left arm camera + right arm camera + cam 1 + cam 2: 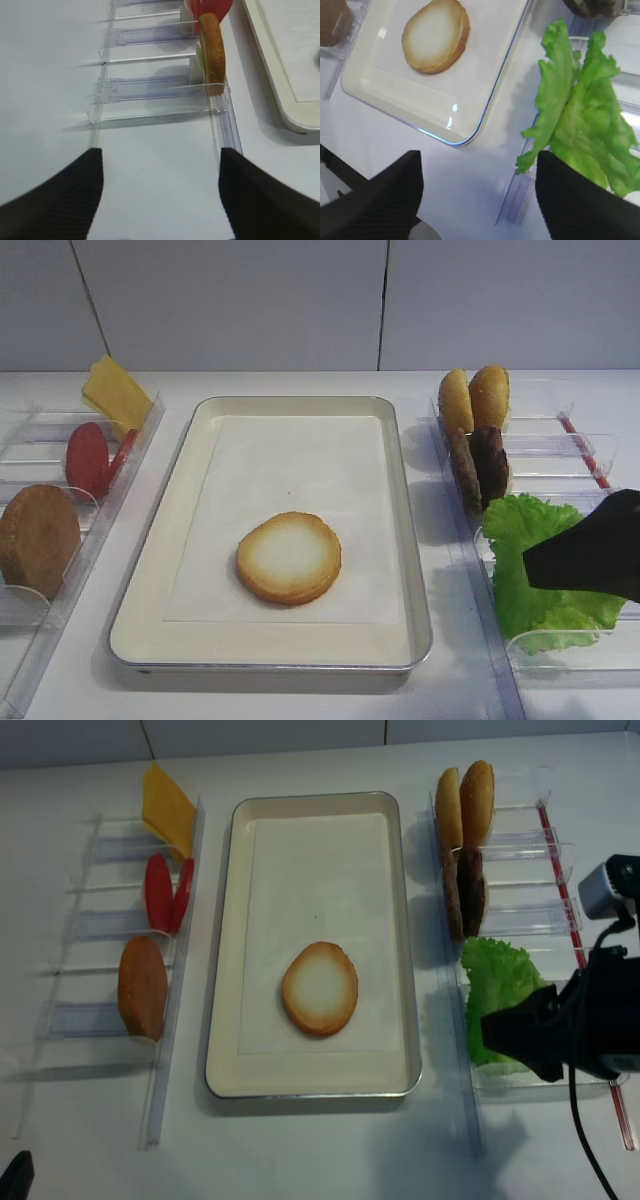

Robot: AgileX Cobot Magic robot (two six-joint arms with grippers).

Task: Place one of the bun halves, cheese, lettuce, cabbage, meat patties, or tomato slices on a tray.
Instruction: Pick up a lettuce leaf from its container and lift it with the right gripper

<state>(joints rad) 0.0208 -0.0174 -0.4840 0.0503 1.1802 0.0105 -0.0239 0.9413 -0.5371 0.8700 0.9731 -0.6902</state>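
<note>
So there's one bun half lying pale toasted face up on the tray, near end of the paper liner, pretty much centred. Looks like the bottom of a burger stack to me, which would explain the flat-side-up.

Next layer is probably the lettuce: it lies spread out in the clear holder right of the tray, at its near end. The right gripper hangs just beside it, fingers spread apart and holding nothing, one finger by the leaf's edge. I'd guess it's lining up to pinch the leaf.

Farther along that right rack: meat patties and two more buns, all upright in slots, easy to pinch.

Left rack holds cheese, tomato slices and another bun. The left gripper is parked over bare table, fingers apart, empty.
</note>
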